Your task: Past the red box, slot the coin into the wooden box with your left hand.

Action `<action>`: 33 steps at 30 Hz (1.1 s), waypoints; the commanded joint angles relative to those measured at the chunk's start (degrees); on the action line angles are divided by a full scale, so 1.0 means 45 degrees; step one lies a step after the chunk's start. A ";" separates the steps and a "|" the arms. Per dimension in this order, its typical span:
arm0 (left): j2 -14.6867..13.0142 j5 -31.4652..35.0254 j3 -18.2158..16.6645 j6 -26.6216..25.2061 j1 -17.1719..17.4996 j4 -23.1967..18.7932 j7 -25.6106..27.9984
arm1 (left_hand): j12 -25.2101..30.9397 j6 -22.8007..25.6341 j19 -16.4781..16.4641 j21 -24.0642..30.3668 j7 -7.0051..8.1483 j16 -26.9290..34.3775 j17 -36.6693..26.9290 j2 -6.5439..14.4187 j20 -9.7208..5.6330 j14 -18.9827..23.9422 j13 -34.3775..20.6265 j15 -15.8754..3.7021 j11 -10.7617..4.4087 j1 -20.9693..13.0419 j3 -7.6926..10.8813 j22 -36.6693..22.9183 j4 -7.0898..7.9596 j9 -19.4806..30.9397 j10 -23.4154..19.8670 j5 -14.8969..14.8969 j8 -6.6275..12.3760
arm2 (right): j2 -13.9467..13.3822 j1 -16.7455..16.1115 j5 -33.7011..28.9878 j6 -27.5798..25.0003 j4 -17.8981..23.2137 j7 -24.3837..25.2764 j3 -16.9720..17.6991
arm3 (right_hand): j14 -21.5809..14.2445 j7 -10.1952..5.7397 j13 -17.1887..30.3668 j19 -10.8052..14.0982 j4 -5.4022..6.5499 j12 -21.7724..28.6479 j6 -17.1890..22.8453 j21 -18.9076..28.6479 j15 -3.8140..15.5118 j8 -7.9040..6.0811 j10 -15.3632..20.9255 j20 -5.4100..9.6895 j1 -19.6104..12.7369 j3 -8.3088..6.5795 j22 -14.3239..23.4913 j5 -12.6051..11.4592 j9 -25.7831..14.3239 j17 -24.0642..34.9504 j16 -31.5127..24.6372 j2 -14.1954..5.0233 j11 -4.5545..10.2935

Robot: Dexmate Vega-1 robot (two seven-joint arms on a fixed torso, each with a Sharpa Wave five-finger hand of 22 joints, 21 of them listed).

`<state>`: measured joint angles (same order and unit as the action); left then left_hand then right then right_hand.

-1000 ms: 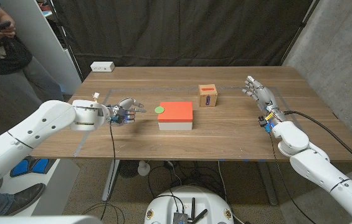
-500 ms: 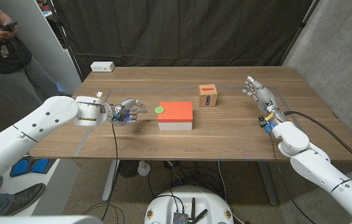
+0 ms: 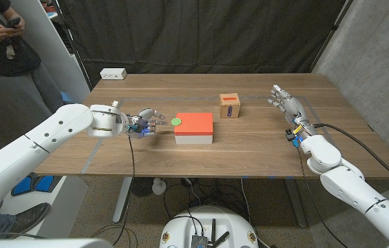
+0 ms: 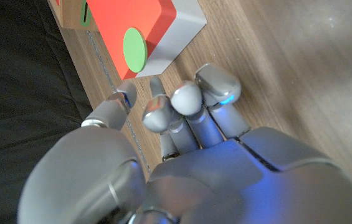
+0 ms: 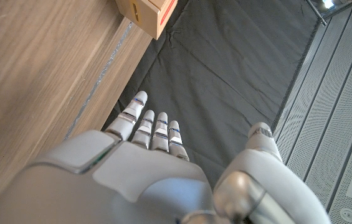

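The green coin (image 3: 176, 122) lies flat on the red top of the box, at its left edge. In the left wrist view the coin (image 4: 134, 50) shows against the red top, beside the box's white side (image 4: 179, 37). The red box is closed, with a red lid over a white base. The wooden box (image 3: 230, 106) stands behind it and a little to the right, well apart from the coin. It has a red band on top and a dark slot in its front face, and what is inside it is not visible.

The left hand (image 3: 142, 123) hangs near the coin, on its left, and holds nothing. Its fingers (image 4: 188, 99) are curled partly inward, their tips close together but not touching the coin.

The right hand (image 3: 285, 100) stands at the right side of the surface with fingers (image 5: 154, 127) straight and side by side, the thumb set apart, grasping nothing.

A small white box (image 3: 113, 74) sits at the far left corner. A person (image 3: 5, 48) stands beyond the left edge.
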<state>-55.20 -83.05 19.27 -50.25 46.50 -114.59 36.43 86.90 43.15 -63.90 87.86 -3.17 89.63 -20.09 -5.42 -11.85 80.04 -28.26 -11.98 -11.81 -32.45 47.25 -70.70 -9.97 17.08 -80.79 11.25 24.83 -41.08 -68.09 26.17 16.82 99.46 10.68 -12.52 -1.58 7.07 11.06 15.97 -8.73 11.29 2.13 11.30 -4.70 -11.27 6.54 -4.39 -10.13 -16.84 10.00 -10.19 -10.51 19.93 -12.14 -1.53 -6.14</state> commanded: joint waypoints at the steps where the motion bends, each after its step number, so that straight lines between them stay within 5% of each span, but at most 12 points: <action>1: 0.0498 0.0244 0.0629 -0.0350 -0.0696 0.0391 0.0051 | 0.0060 -0.0083 0.0013 -0.0039 -0.0072 0.0035 -0.0044 -0.0032 -0.0065 0.0048 -0.0064 0.0023 -0.0027 0.0074 0.0018 -0.0033 0.0006 -0.0077 -0.0010 -0.0025 -0.0035 | -0.0016 -0.0023 0.0074 0.0096 -0.0122 -0.0054 0.0098 | -0.0076 0.0115 0.0019 0.0028 -0.0004 0.0075 0.0099 0.0023 -0.0046 -0.0033 0.0121 -0.0057 -0.0155 -0.0143 0.0027 0.0020 -0.0037 -0.0002 -0.0128 0.0044 -0.0030; 33: 0.1166 0.0588 0.0908 -0.0880 -0.1086 0.0597 0.0286 | -0.0046 0.0293 0.0051 -0.0048 -0.0157 0.0014 -0.0052 0.0237 -0.0060 -0.0006 -0.0023 0.0019 -0.0024 0.0007 0.0078 -0.0019 0.0023 -0.0737 0.0075 -0.0013 0.0254 | -0.0118 0.0127 0.0251 0.0265 -0.0501 -0.0435 0.0105 | -0.0098 0.0093 0.0023 0.0057 0.0009 0.0072 0.0105 0.0027 -0.0057 -0.0020 0.0167 -0.0072 -0.0188 -0.0146 0.0027 0.0027 -0.0039 -0.0036 -0.0135 0.0056 -0.0055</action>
<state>-50.56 -80.60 23.32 -53.88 41.73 -112.13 37.69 86.91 43.41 -63.89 87.87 -3.80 89.62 -20.19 -5.08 -11.85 80.04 -28.29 -11.98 -11.84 -32.17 47.26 -70.70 -9.97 13.83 -80.76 11.25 25.48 -41.45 -67.74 27.11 17.82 97.67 9.22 -12.01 -1.58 7.07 11.06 15.97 -8.73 11.29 2.13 11.30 -4.70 -11.27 6.85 -4.39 -10.43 -16.84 10.00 -10.19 -10.51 19.66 -12.59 -1.23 -6.45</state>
